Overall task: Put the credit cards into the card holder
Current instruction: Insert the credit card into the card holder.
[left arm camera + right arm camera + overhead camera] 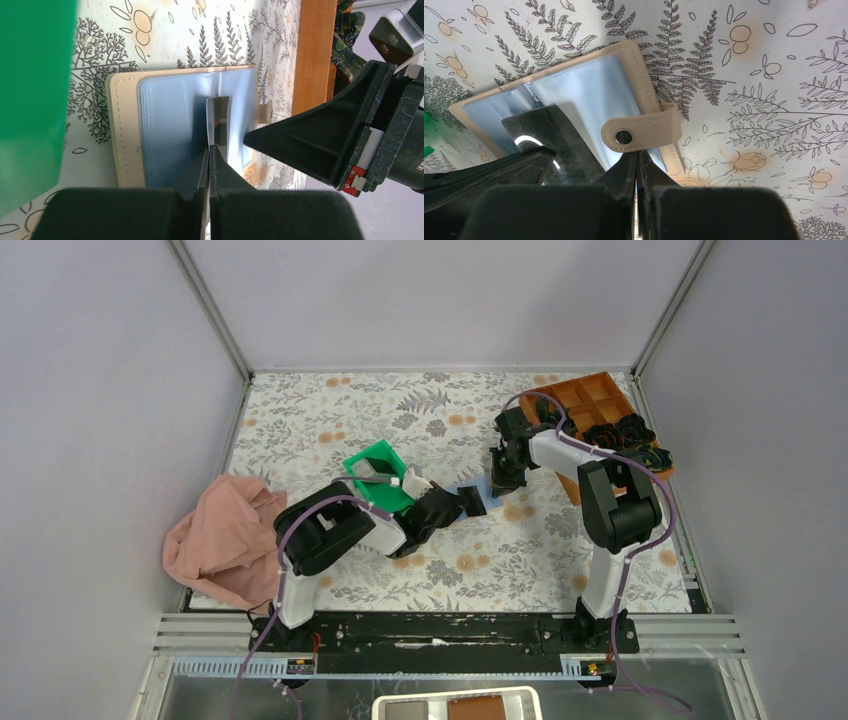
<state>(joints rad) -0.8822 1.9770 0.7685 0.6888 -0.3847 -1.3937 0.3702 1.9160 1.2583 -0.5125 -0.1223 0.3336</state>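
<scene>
The left gripper is closed on a thin dark rectangular credit card, which it pinches by the middle of a long side. The credit card sticks straight out from the fingertips. Its long axis runs across the line of the fingers, and its far long side points into the middle fold of the small flat tan leather-like card holder.

In the left wrist view the credit card stands nearly on its edge above the blue-grey inner face. The card holder lies open and flat on the floral table cover, between the two grippers and just beside the green plastic tray. Its fold runs along the same line as the credit card. Its small tan tab with a metal snap sticks out on the side of the right gripper.

The fingers of the right gripper are together, with the tips on the blue-grey face just under the tab. I cannot tell if they pinch a thin leaf there.
</scene>
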